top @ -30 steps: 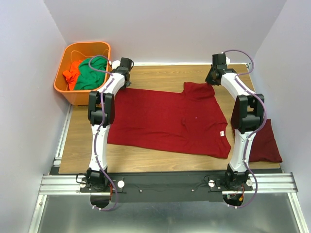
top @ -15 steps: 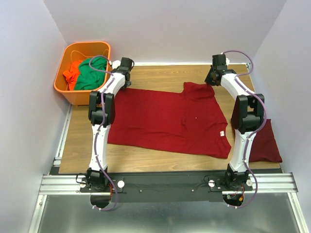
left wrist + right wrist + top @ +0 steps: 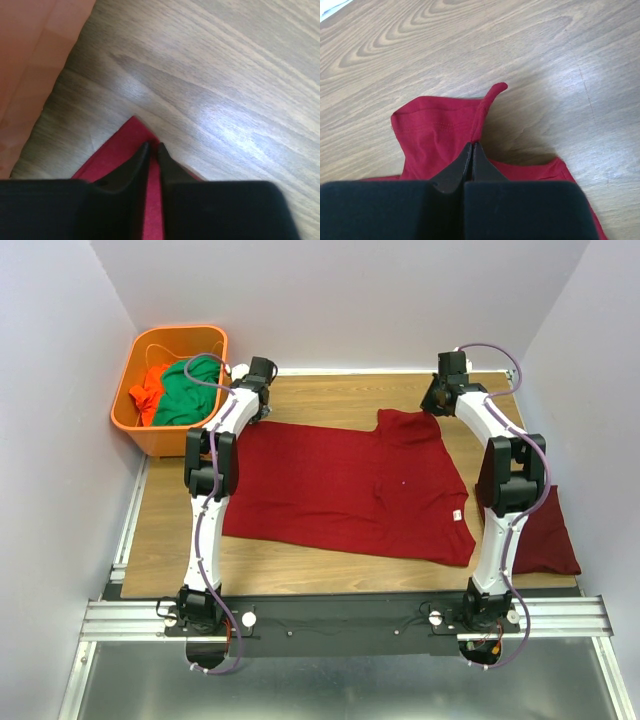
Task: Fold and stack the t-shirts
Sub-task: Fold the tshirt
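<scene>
A maroon t-shirt (image 3: 340,490) lies spread flat on the wooden table, white neck label toward the near right. Another maroon t-shirt (image 3: 548,530) lies folded at the right edge, partly behind the right arm. My left gripper (image 3: 256,412) is down on the spread shirt's far left corner (image 3: 131,137). Its jaws (image 3: 153,146) have red cloth showing between them; whether they pinch it is unclear. My right gripper (image 3: 472,145) is shut on a raised ridge of the far right sleeve (image 3: 435,130).
An orange basket (image 3: 135,422) stands at the far left corner, holding a green garment (image 3: 192,390) and an orange one (image 3: 150,388). Its wall (image 3: 30,60) is close to the left gripper. Grey walls enclose the table on three sides.
The left wrist has shifted slightly to the right over the shirt corner. The right arm and both shirts have not moved.
</scene>
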